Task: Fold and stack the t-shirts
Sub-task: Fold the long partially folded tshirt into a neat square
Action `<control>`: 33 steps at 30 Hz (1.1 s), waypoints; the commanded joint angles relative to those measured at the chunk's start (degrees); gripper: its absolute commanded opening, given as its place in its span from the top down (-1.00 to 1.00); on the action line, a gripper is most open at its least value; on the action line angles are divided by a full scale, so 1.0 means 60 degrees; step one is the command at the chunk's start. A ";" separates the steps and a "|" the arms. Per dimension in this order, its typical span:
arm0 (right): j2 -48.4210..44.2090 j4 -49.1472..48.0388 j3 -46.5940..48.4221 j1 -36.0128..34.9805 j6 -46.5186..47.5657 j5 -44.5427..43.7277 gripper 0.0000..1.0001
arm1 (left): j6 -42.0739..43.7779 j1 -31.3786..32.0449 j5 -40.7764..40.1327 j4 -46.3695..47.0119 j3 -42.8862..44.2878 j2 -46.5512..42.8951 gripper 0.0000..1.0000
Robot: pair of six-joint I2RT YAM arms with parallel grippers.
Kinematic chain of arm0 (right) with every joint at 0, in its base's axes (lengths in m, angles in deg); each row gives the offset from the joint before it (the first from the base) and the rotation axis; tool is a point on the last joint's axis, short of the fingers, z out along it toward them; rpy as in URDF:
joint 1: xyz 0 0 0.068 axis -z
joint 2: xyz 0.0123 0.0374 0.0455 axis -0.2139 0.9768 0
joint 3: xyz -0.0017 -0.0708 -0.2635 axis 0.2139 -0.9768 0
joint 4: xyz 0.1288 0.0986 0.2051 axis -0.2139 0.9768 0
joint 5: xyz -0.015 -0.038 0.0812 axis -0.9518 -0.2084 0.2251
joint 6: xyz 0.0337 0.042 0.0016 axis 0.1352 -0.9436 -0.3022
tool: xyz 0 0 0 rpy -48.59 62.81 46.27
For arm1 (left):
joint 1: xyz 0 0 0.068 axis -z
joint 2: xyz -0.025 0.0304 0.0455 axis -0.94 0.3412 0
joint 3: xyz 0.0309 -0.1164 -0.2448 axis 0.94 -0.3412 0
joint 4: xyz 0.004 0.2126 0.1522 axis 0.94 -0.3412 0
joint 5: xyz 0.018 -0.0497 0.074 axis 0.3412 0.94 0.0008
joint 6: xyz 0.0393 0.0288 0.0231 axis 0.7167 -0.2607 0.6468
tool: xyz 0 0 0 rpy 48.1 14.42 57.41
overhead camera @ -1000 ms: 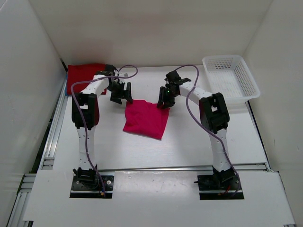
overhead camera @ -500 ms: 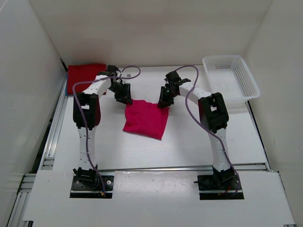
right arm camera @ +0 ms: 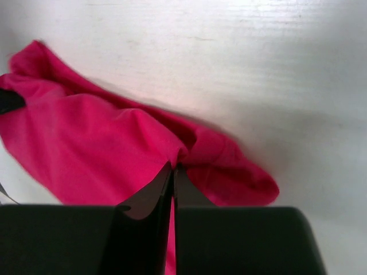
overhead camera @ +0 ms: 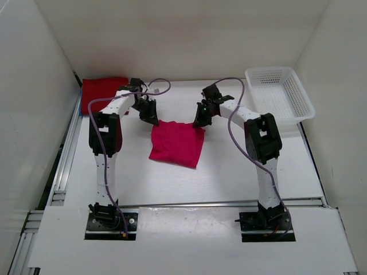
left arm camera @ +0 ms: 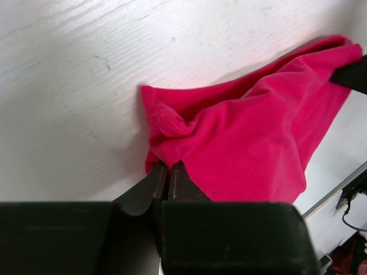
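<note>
while the pink shirt (overhead camera: 176, 144) lies spread between them, left pincer (overhead camera: 152, 120) and right pincer (overhead camera: 198, 122) each pinch a far corner.

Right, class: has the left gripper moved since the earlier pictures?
Yes. The left gripper has shifted slightly right, away from the dark red shirt, onto the pink shirt's far-left corner.

The right gripper (right arm camera: 173, 167), its two black tapered fingers pressed together, pinches a raised fold of the bright pink-magenta cloth t-shirt (right arm camera: 80, 143). The shirt lies rumpled on the white, faintly grained table (right arm camera: 258, 51), its edge rolled just right of the fingertips.
</note>
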 commanded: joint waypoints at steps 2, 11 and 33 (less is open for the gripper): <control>-0.1542 -0.0599 -0.0612 -0.0138 0.0091 -0.0296 0.94 | 0.0071 0.0196 -0.0106 0.0100 0.0169 -0.1524 0.79; -0.3681 -0.1418 -0.3203 -0.0358 -0.0392 -0.1261 0.94 | 0.0071 0.0781 -0.0312 0.0100 -0.0007 -0.2462 0.79; -0.5559 -0.2197 -0.4495 -0.0358 -0.1067 -0.3372 0.99 | 0.0071 0.1047 -0.0634 0.0642 0.0315 -0.2537 0.79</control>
